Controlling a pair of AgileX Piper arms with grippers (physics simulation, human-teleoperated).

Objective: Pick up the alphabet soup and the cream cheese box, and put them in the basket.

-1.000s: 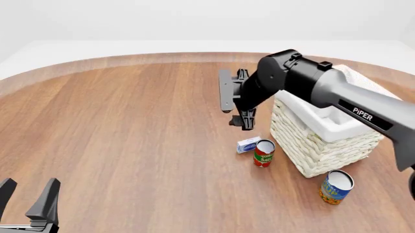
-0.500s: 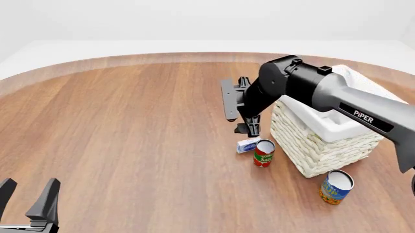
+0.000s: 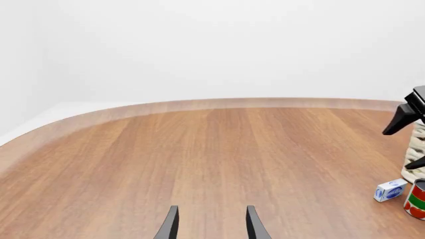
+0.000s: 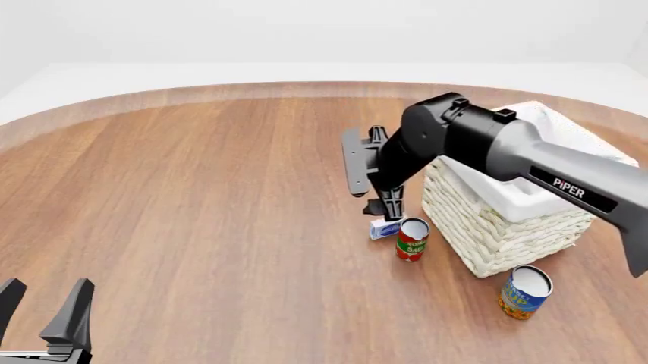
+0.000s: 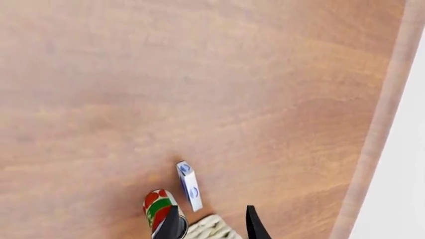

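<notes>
The cream cheese box (image 4: 385, 227) lies flat on the wooden table beside a red-and-green can (image 4: 411, 239). My right gripper (image 4: 366, 173) hangs open just above and behind the box, holding nothing. In the right wrist view the box (image 5: 189, 185) lies a little beyond the open right gripper (image 5: 211, 226). The alphabet soup (image 4: 524, 292) stands upright near the basket's front corner. The basket (image 4: 506, 227) sits at the right, partly hidden by the right arm. At the table's near left corner my left gripper (image 4: 42, 303) is open and empty, and its wrist view shows the box (image 3: 389, 190) far off.
The red-and-green can (image 5: 159, 209) stands almost touching the cream cheese box, between it and the basket (image 5: 209, 228). Bare wood stretches across the left and middle of the table. The curved table edge (image 3: 199, 103) runs along the far side.
My right gripper has dropped lower toward the cream cheese box, staying open. The left arm, cans, box and basket have not moved.
</notes>
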